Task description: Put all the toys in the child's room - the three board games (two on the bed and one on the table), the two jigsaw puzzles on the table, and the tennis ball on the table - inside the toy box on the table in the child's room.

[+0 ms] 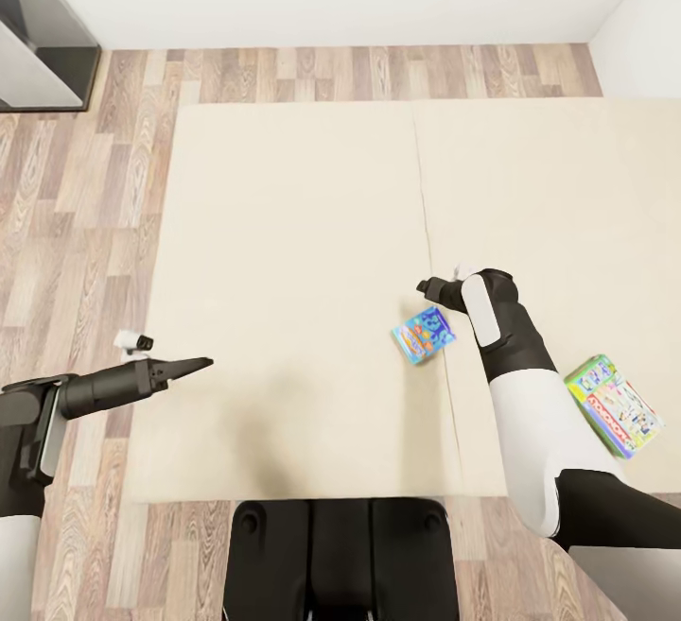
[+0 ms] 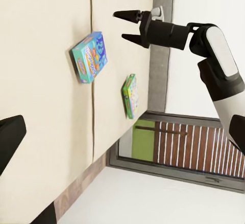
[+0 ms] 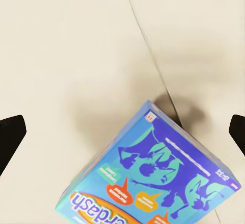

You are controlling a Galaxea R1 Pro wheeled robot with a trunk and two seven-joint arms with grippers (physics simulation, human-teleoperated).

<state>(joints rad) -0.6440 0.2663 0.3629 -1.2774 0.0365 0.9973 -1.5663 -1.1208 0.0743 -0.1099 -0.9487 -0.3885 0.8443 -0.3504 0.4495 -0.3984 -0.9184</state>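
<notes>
Two board games lay on the bed (image 1: pixel 293 224) at the time of inspection: the blue board game (image 1: pixel 424 334) beside the seam between the mattress sections, and the green-edged board game (image 1: pixel 613 405) well apart from it, near the bed's edge on the robot's right.

The step in hand was judged to be the pickup of the blue board game. The right gripper (image 1: pixel 423 286) hung above the mattress just beyond the box's far side, clear of it, with its fingers spread and nothing between them. In the right wrist view the fingers showed as dark tips at either margin, and the blue board game (image 3: pixel 153 173) sat off-centre between them. The left gripper (image 1: pixel 197 366) was held out over the bed's other side, well away from both boxes; whether its fingers were pressed together or spread could not be told.

The blue board game lay flat with its printed face up. In the head view its long axis ran at a steep angle to the seam, one short end pointing toward the seam and the robot's right. The green-edged board game's long axis ran diagonally, its near end pointing toward the robot's right.

The next move, as judged, called for drawing the right gripper back over the box, turning the wrist so the fingers straddled the short dimension, then descending squarely.
</notes>
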